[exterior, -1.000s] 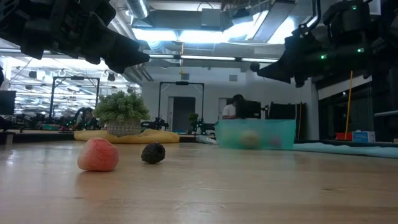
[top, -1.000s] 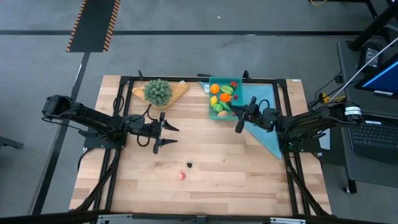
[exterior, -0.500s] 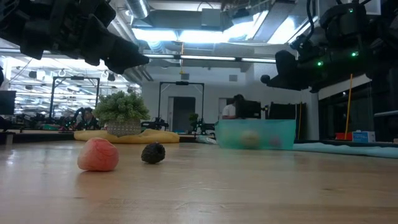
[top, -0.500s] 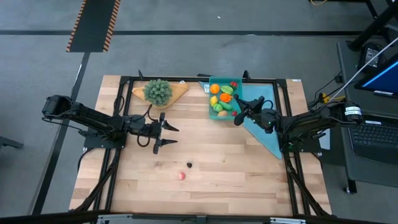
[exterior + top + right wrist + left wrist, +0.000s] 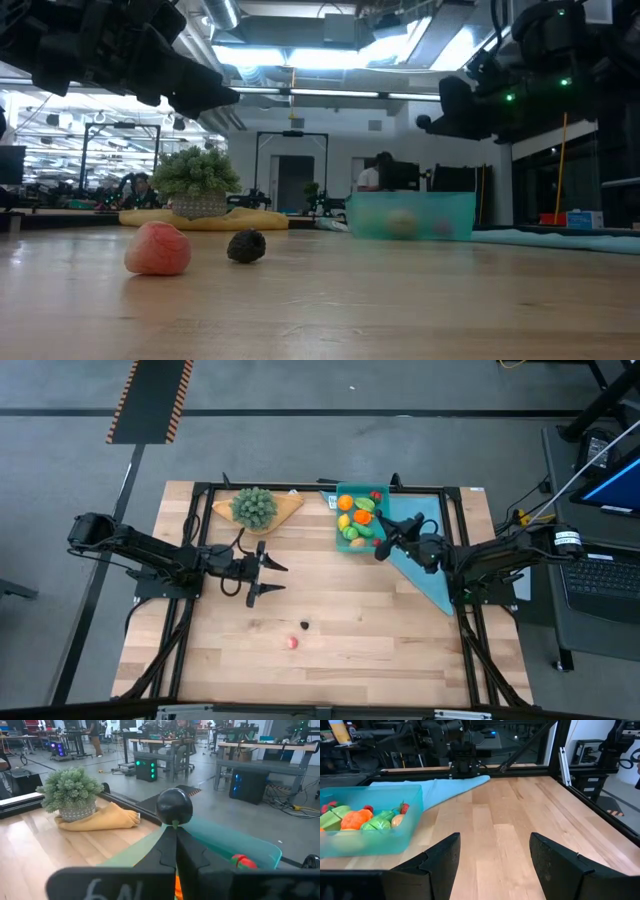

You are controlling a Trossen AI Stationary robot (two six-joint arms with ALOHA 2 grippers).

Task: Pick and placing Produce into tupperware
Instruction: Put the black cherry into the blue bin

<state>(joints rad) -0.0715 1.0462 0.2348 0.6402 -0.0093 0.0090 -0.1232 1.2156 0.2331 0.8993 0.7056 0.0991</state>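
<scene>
Pinching a dark round fruit (image 5: 174,806), the right gripper (image 5: 381,550) hangs over the tupperware (image 5: 341,513). Left gripper (image 5: 268,578) waits, fingers spread, above bare table (image 5: 380,630).

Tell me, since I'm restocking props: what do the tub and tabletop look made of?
The tupperware looks like translucent teal plastic: the produce shows through its wall. The tabletop looks like pale sealed wood, with plank seams, grain and a soft sheen.
</scene>
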